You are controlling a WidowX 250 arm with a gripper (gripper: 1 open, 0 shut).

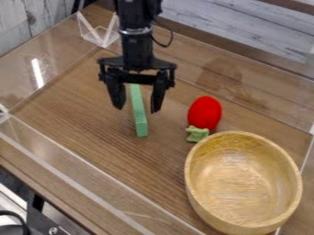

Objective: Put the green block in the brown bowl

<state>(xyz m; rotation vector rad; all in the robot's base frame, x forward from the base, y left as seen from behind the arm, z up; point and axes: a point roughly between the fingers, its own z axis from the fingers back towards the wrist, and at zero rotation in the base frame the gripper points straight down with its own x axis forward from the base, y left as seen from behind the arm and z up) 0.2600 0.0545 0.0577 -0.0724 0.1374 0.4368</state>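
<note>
The green block (140, 115) is a long, thin light-green bar lying flat on the wooden table, left of centre. My gripper (136, 97) hangs straight down over its far end, open, one finger on each side of the bar, and its upper end is partly hidden behind the fingers. The brown bowl (243, 180) is a large round wooden bowl at the lower right, with nothing in it.
A red strawberry toy (204, 113) with green leaves lies between the bar and the bowl. Clear acrylic walls (37, 73) fence the table, with a clear bracket (97, 33) at the back left.
</note>
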